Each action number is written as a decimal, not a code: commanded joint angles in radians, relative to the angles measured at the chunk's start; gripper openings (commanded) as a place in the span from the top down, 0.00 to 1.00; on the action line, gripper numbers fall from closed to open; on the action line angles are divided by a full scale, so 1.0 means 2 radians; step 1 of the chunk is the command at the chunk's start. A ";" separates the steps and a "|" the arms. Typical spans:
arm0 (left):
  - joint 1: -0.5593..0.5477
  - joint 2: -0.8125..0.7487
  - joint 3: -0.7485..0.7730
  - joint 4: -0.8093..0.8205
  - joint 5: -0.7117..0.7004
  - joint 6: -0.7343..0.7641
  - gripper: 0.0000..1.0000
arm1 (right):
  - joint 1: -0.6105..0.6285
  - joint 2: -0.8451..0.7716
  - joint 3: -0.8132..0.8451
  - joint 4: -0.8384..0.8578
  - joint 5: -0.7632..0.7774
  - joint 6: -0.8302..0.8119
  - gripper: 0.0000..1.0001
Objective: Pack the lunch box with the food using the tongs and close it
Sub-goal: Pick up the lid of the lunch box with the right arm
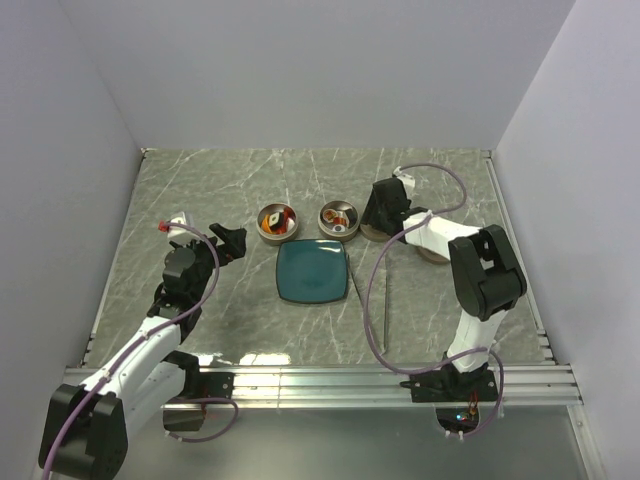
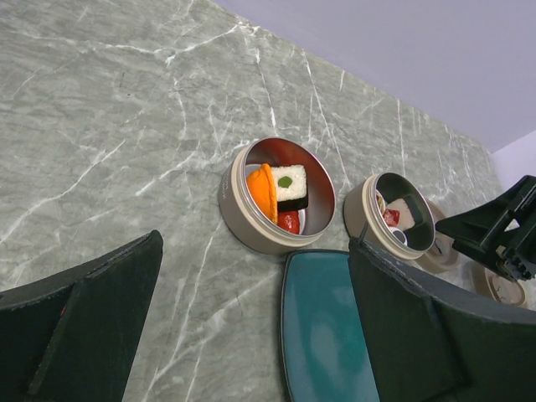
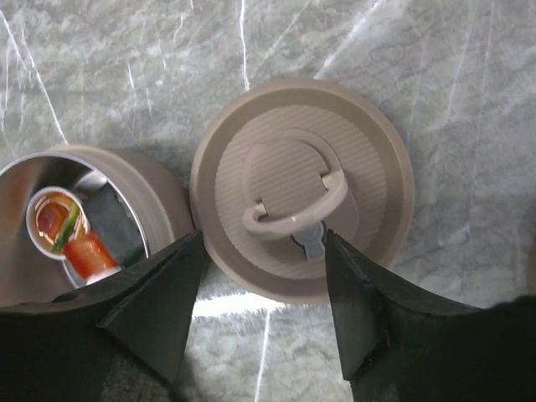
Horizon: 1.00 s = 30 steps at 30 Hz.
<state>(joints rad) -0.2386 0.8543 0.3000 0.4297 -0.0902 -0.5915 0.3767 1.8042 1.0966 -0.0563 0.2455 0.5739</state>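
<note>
Worktop (image 1: pixel 200 180): grey marble, walled on three sides.

Food (image 2: pixel 280 193): we find it in two round open tins standing side by side beyond the plate (image 1: pixel 313 271). The left tin (image 2: pixel 243 209) holds an orange piece (image 2: pixel 261 193), a white block (image 2: pixel 289 180) with a green centre and a red piece (image 2: pixel 289 222). The right tin (image 2: pixel 360 213) holds a small cup and a red bit; we cannot make out the rest.

Tongs (image 1: pixel 386 305): flat on the worktop just right of the teal plate, apart from both arms.

Lid (image 3: pixel 301 184): beige, round, with its handle standing up, lying just beside the right tin. A second lid (image 1: pixel 433 252) lies further right, partly behind the right arm.

Right end effector (image 3: pixel 264 251): over the lid's near edge, fingers apart at a middling width and holding nothing. We cannot tell whether they touch the lid.

Left end effector (image 1: pixel 232 243): raised near the left tin, fingers wide apart and empty.
</note>
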 commanded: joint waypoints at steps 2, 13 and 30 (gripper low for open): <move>0.002 -0.009 -0.005 0.021 0.005 -0.003 0.01 | -0.009 0.019 0.037 -0.004 0.012 0.002 0.39; 0.002 -0.012 -0.005 0.018 0.003 -0.003 0.01 | -0.016 0.037 0.050 -0.021 0.031 -0.002 0.62; 0.002 -0.015 -0.007 0.021 0.001 -0.003 0.00 | -0.017 0.034 0.032 -0.025 0.028 -0.013 0.92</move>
<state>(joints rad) -0.2386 0.8455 0.2970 0.4294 -0.0910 -0.5915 0.3489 1.8725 1.1595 -0.1116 0.2974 0.5575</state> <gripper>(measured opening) 0.995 0.162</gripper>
